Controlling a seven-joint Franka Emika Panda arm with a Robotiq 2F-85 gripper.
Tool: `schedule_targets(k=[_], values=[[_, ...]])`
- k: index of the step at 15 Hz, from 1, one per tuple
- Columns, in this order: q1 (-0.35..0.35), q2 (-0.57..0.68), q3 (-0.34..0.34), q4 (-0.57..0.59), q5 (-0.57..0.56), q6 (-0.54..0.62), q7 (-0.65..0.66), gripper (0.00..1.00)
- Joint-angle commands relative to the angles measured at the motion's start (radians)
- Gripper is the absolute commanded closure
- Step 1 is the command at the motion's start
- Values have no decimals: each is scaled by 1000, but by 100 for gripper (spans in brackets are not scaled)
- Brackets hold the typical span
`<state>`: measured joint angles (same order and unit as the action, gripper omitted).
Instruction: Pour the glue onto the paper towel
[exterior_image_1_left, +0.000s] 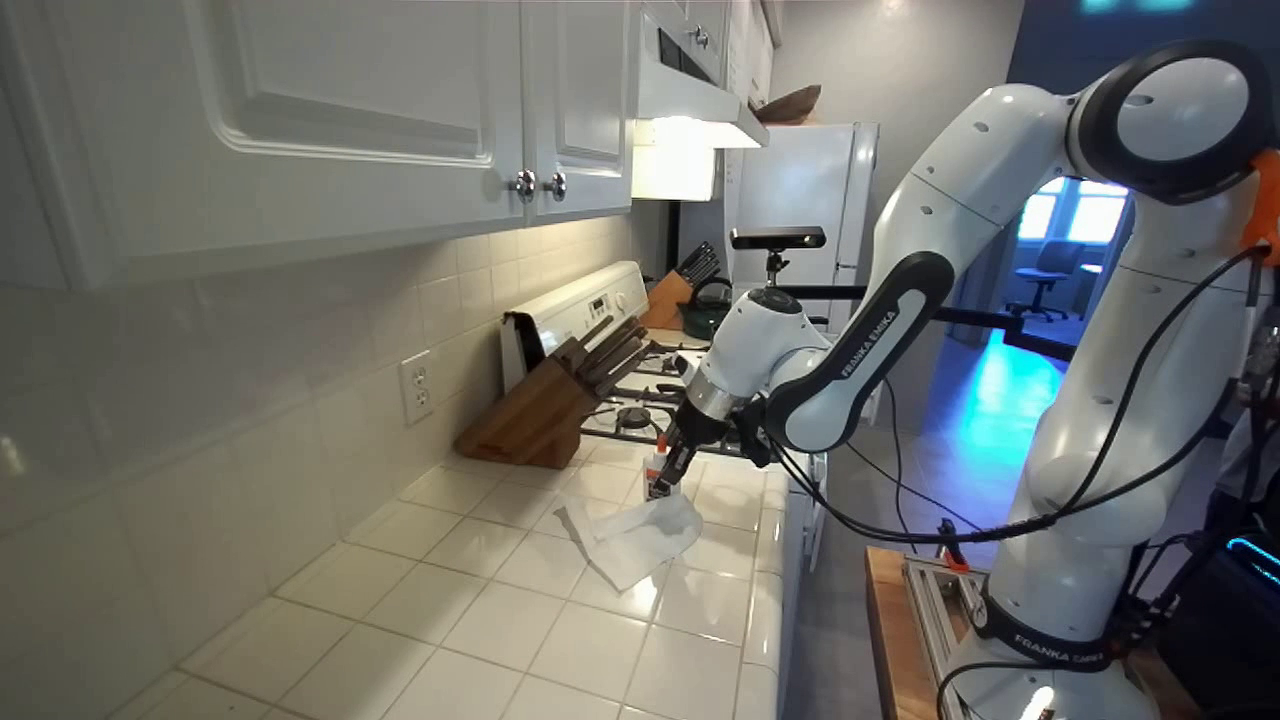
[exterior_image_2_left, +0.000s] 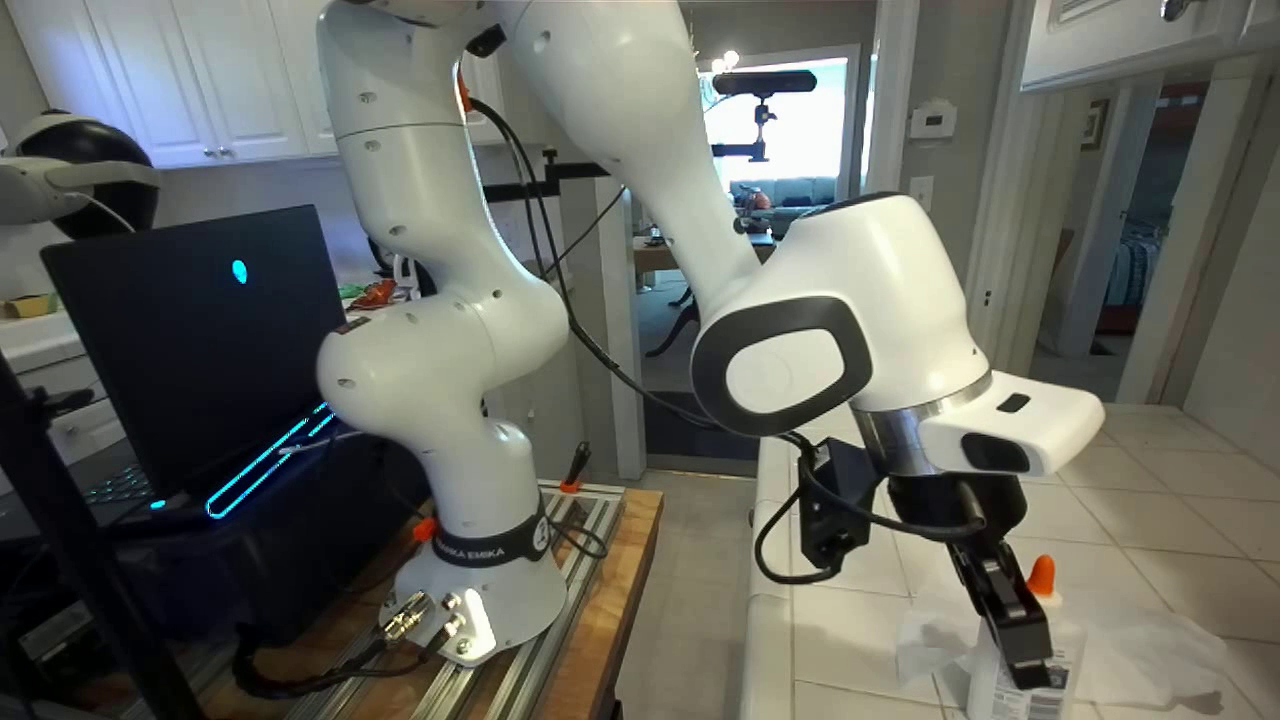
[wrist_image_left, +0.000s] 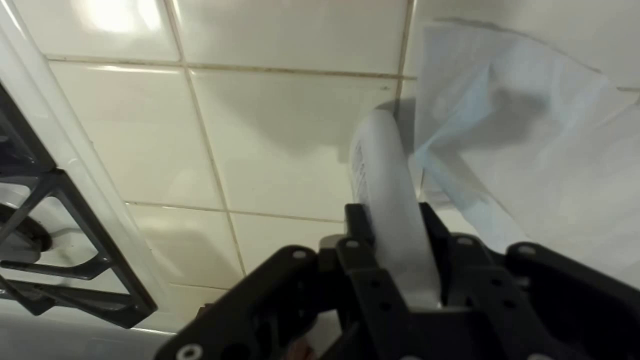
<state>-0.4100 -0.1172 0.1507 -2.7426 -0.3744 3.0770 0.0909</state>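
Upright glue bottle (wrist_image_left: 391, 192), clasped by end effector (wrist_image_left: 394, 222), contents hidden

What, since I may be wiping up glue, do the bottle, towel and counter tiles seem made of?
The bottle is probably satin-finish plastic, going by its smooth, softly shaded white body. The towel seems thin, matte paper, judging by its creases and folds, though thin cloth can't be ruled out. The counter tiles look like glazed ceramic: glossy, with bright reflections.
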Motion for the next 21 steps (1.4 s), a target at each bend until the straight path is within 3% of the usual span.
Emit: schedule_targets(k=[1,7,10,13,14,21], values=[[-31,4,22,13,-37,-1,42,94],[-24,-61,33,19,-34,-69,13,94],[-32,-98,64,50,-85,-183,3,94],[5,-102,68,88,-70,-314,-80,94],[79,-104,-2,104,-102,-363,-85,94],[255,-124,-118,188,-48,-625,-343,94]])
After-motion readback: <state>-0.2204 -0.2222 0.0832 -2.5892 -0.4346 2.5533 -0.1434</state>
